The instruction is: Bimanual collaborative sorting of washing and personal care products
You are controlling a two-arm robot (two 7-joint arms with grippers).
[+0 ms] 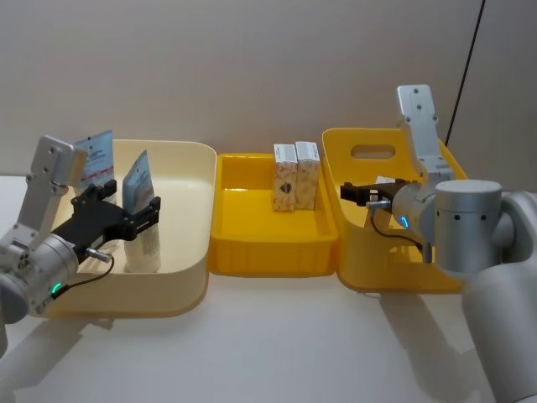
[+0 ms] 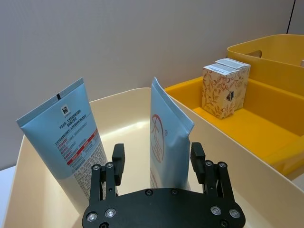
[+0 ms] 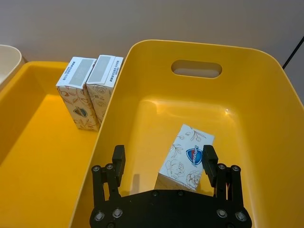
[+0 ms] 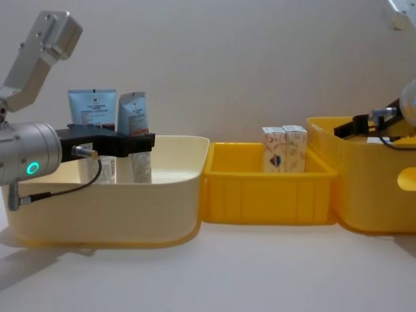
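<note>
Two pale-blue squeeze tubes stand upright in the cream tub (image 1: 189, 252). My left gripper (image 2: 157, 154) is open inside that tub, one finger on each side of the nearer tube (image 2: 168, 128), and a gap shows on at least one side. The other tube (image 2: 61, 128) stands just beside it. Two small cream cartons (image 1: 285, 176) (image 1: 308, 172) stand upright at the back of the middle yellow tray (image 1: 268, 252). My right gripper (image 3: 164, 156) hangs open over the right yellow tub (image 3: 247, 114). A third carton (image 3: 187, 159) stands upright on that tub's floor, just beyond its fingers.
The three containers sit side by side, walls touching, on a white table (image 1: 277, 344). The right tub has a handle slot (image 3: 196, 69) in its far wall. A plain wall stands close behind. Bare table lies in front of the containers.
</note>
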